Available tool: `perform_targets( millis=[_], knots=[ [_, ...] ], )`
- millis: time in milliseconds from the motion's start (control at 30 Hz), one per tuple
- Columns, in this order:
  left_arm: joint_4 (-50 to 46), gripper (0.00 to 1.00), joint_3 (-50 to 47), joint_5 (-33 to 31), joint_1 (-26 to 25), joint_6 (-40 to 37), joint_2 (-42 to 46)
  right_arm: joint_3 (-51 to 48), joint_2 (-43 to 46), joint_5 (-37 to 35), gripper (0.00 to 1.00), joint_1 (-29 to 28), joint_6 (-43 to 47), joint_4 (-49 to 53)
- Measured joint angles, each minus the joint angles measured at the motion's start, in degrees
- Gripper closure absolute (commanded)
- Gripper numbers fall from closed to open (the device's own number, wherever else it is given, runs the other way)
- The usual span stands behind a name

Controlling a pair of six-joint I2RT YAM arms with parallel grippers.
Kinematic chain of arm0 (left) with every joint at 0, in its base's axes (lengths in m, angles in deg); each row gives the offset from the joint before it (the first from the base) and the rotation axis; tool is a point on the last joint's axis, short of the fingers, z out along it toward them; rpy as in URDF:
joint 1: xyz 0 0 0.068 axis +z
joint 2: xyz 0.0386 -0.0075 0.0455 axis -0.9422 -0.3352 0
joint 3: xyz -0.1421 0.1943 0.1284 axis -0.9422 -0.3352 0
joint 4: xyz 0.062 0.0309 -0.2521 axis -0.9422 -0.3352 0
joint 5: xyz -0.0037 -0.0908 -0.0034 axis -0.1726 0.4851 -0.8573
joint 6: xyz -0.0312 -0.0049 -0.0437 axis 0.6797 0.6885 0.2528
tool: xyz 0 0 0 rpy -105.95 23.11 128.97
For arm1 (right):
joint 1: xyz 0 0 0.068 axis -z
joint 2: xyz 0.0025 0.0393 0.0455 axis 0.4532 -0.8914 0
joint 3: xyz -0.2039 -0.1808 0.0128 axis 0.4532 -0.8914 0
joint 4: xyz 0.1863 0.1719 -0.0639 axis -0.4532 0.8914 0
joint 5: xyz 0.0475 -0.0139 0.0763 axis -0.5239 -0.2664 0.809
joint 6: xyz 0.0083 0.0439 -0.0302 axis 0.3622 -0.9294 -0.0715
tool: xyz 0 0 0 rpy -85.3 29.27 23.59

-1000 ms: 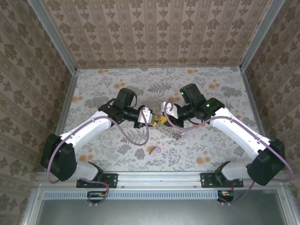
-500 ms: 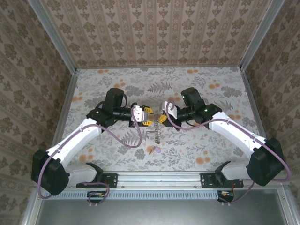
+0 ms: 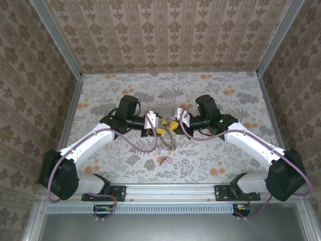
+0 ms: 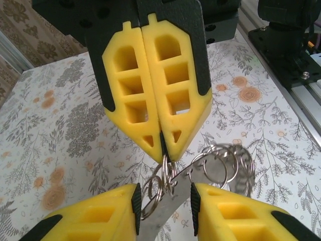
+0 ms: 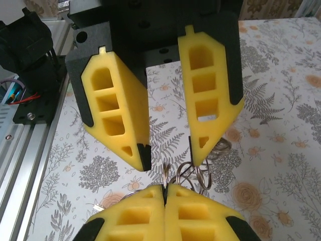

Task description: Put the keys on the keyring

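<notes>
Centrally — keyring (image 4: 168, 182) between right claw (image 4: 163, 144), left claw (image 4: 164, 202).

Two robot arms, the left arm (image 3: 95, 140) and right arm (image 3: 251, 143), have white shells, black joints and looping purple cables (image 3: 145, 151). The left gripper (image 3: 160, 128) and right gripper (image 3: 172, 125) carry black-backed yellow foam pads (image 4: 165, 75) with rectangular cut-outs. A green light (image 3: 219, 120) glows on the right arm.

Bench (image 3: 235, 100) walled behind, left and right. Left jaws and right jaws meet tip to tip at mid-bench, left jaws on left. Keyring (image 3: 168, 141) between both tips, pinched in right jaws, loops trailing toward near edge. Left jaws straddle keyring loops. Keys (image 3: 164, 160) on bench, before keyring, nearer arm bases, apart from both jaws.
</notes>
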Motion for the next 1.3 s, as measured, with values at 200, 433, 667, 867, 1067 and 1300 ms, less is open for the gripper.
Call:
perform_targets(
  millis=[200,433,667,867,1067,1300],
  knots=[
    [0.2,0.76,0.0,0.7,0.0,0.5,0.0,-0.1,0.0,0.0,1.00,0.0,-0.2,-1.0],
    [0.8,0.89,0.3,0.8,0.0,0.6,-0.4,-0.2,0.0,0.1,1.00,0.0,-0.2,-1.0],
    [1.1,0.82,0.5,1.1,-0.1,0.6,-1.3,-1.1,0.1,0.0,1.00,0.0,-0.9,-2.5],
    [1.1,1.00,0.7,1.3,-0.1,0.6,-2.3,-1.5,0.2,0.0,1.00,0.0,-1.2,-3.2],
    [0.6,1.00,1.1,0.7,-0.1,0.5,-2.3,-1.6,0.3,-0.5,0.80,0.1,0.1,-2.6],
    [0.2,1.00,1.2,2.0,-0.3,-1.3,-0.5,-3.4,5.4,-4.3,0.58,0.5,6.0,0.7]
  ],
)
